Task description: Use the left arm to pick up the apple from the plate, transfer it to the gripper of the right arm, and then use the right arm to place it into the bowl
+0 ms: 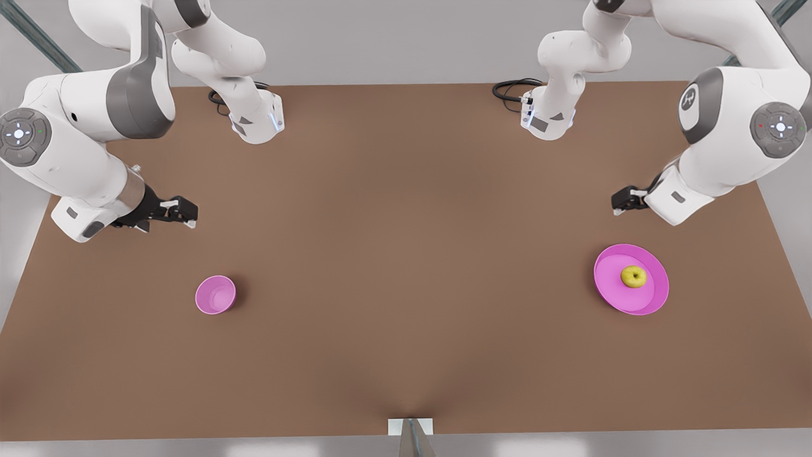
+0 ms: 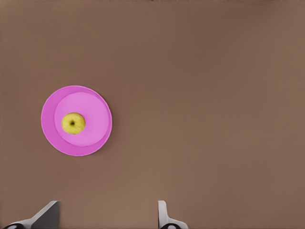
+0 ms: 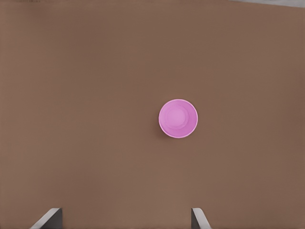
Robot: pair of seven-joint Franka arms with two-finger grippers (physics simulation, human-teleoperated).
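I see the apple point(image 1: 633, 276) sitting in the middle of the pink plate point(image 1: 653, 298) at the front view's right. My left gripper point(image 1: 619, 204) hangs above the brown table point(image 1: 406, 254), up-frame of the plate, fingers point(image 2: 163, 212) spread and empty. At the front view's left, the right gripper point(image 1: 184, 212) hovers up-frame of the small pink bowl point(image 1: 215, 294), also spread, holding nothing.

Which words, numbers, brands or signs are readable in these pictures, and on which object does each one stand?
No readable words or numbers.
A small round logo on the arm at the front view's right: too small to read.
Button symbols on both arms' joint caps: icons, not text.
The plate, apple, bowl and table: no marking.
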